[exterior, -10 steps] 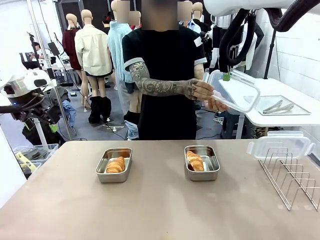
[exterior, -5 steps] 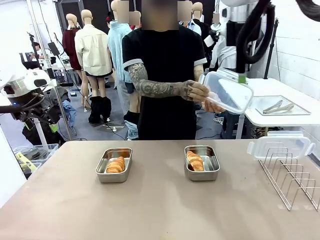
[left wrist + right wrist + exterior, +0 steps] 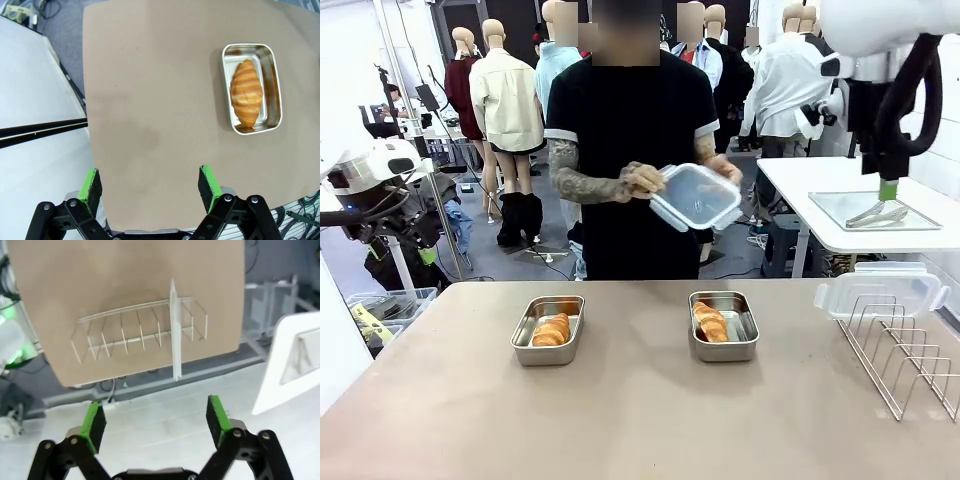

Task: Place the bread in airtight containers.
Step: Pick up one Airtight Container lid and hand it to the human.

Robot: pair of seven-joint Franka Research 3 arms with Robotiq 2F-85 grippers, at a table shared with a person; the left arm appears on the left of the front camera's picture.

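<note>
Two golden-brown croissant rolls [image 3: 551, 329] lie in small steel pans [image 3: 546, 357] on the brown counter [image 3: 640, 430]. The person's hands [image 3: 642, 180] hold a clear plastic lid [image 3: 698, 195], nearest the right pan [image 3: 724, 353]. Both arms' jaws gape wide, empty.

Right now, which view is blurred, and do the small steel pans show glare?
Right wrist view: soft and washed out, thin wire rack hazy. Left wrist view: sharp, small rectangular steel pan mirrors its golden croissant. Front view: sharp, even light.
</note>
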